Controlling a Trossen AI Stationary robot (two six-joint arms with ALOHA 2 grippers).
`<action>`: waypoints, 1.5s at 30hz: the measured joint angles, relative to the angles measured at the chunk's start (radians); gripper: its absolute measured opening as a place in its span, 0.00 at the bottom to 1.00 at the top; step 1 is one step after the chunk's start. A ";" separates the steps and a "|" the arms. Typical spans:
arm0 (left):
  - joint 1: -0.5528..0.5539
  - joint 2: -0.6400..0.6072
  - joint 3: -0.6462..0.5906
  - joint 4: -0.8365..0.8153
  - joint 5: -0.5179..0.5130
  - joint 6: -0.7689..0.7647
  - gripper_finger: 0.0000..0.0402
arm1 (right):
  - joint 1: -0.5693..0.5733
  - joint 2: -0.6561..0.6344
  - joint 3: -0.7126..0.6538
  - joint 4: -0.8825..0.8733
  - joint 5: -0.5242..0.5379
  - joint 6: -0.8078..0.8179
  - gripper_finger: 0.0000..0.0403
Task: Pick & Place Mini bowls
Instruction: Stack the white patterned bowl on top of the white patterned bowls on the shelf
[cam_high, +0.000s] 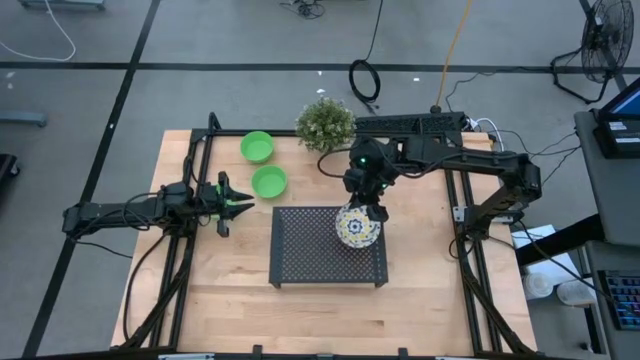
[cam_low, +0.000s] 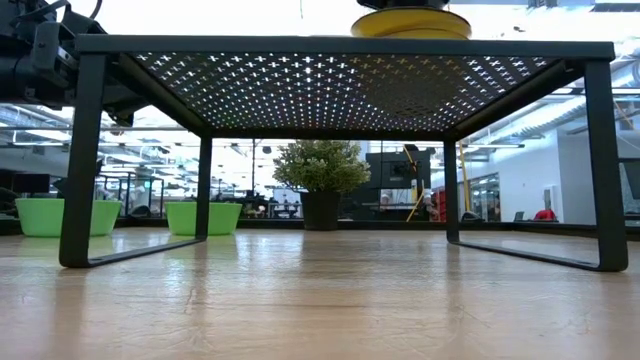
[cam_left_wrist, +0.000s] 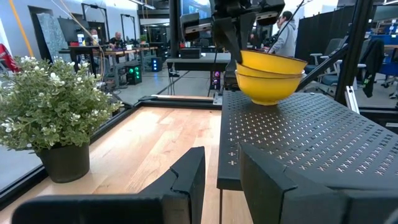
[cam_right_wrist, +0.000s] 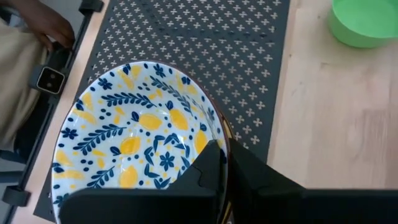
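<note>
At the left of the pale wooden worktop, the left gripper waits raised with its fingers partly apart and empty, aimed toward the two plain bright green plastic mini bowls that sit just apart on the boards, apparently not yet collected. A small green potted plant stands at the back edge beyond them. At centre, the black perforated metal rack serves as the drop-off, and near its right-hand back corner rests a stack of white bowls with blue-and-yellow floral insides; from the side at least two yellow-sided bowls nest there. The right gripper is pinched shut on the top bowl's rim, seemingly seating it squarely on the stack.
</note>
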 joint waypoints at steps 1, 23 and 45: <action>0.000 0.000 0.000 0.000 0.000 0.000 0.25 | -0.002 -0.006 0.000 -0.005 0.001 0.007 0.01; 0.000 0.000 0.000 0.000 0.000 0.000 0.25 | -0.004 -0.020 -0.001 -0.056 0.012 0.090 0.06; 0.000 0.000 0.000 0.000 0.000 0.000 0.25 | 0.005 -0.045 0.000 -0.057 0.164 0.140 0.22</action>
